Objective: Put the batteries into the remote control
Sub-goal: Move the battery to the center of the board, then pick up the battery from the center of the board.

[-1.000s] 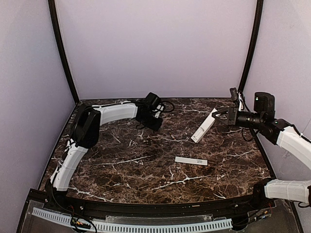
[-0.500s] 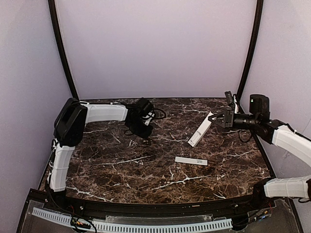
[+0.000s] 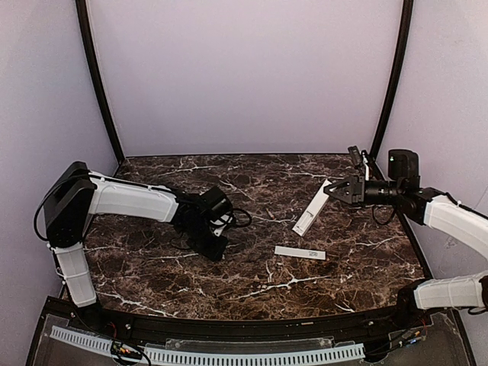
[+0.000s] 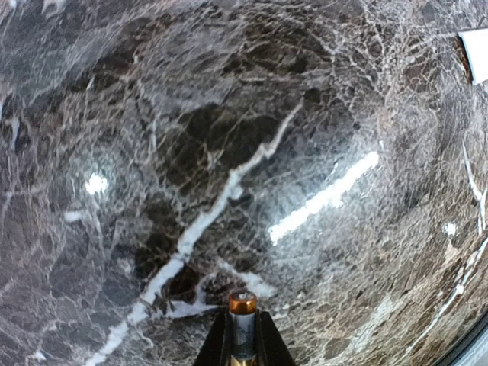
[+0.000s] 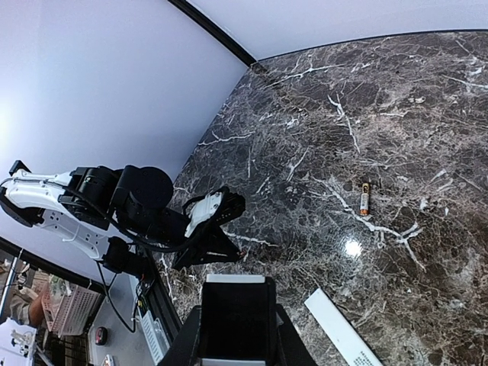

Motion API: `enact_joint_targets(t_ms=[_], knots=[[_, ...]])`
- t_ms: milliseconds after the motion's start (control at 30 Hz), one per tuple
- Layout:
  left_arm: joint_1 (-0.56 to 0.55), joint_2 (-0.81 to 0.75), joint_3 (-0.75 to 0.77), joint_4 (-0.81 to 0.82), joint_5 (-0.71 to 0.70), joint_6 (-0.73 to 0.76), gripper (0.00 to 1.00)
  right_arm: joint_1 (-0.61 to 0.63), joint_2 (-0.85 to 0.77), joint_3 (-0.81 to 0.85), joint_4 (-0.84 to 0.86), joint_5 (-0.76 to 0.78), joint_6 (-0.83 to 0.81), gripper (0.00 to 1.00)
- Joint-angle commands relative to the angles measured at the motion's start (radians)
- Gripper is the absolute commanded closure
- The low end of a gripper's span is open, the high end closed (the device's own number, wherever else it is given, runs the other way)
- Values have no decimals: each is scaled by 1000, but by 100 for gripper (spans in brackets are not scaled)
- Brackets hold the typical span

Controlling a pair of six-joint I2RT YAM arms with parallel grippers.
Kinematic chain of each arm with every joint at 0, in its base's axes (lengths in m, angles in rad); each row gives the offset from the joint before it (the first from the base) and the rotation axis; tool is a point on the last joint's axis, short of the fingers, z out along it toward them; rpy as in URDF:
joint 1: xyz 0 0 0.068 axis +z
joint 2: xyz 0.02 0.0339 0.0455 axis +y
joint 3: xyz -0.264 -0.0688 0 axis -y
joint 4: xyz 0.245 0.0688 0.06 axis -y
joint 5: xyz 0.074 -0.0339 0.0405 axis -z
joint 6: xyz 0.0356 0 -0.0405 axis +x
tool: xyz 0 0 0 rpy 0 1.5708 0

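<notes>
Top view: the left hand (image 3: 216,249) has swung back toward the near left of the bench (image 3: 252,293). The right hand (image 3: 334,191) has edged left, clamped on the tilted remote (image 3: 311,209). Left wrist: that hand, nearly shut, pinches a battery (image 4: 242,328) above dark marble. Right wrist: a second battery (image 5: 364,197) lies alone on the bench, well apart from both hands. Lilac walls (image 3: 244,76) enclose it.

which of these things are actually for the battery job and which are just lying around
For the job: remote control in the right gripper; battery in the left gripper; second battery and the remote's flat white back cover, both on the table.
Lying about: nothing else on the table.
</notes>
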Motion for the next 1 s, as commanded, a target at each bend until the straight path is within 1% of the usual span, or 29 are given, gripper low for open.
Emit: enact_joint_targets(t_ms=[0,33,167,233,333,467,533,600,733,833,900,933,967], knots=[[-16,-40,-51,-3,27,-83,86,10,15,-4,23,-29,-12,100],[-18,-39,-51,-8,26,-84,82,15,20,0,22,-30,-15,100],[-21,-31,-44,-41,6,-74,71,32,40,18,-15,-20,-24,100],[-21,-30,-41,-58,-6,-68,68,44,55,25,-30,-15,-29,100],[-22,-31,-36,-84,-22,-55,68,62,80,37,-45,-7,-36,100],[-26,-32,-24,-124,-52,-38,74,89,123,62,-68,8,-50,100],[-25,-34,-23,-131,-53,-31,80,108,153,75,-75,14,-52,100],[-27,-32,-23,-133,-68,-23,85,125,176,96,-87,21,-56,100],[-27,-30,-33,-119,-85,-11,90,146,218,113,-101,40,-48,100],[-27,-47,-61,-73,-75,-13,95,166,247,121,-99,48,-36,100],[-26,-75,-84,-33,-92,-23,99,187,269,129,-93,54,-29,100],[-27,-105,-110,-12,-99,-24,99,198,277,133,-89,62,-25,100],[-27,-126,-129,49,-102,-29,100,208,288,136,-83,68,-20,100]])
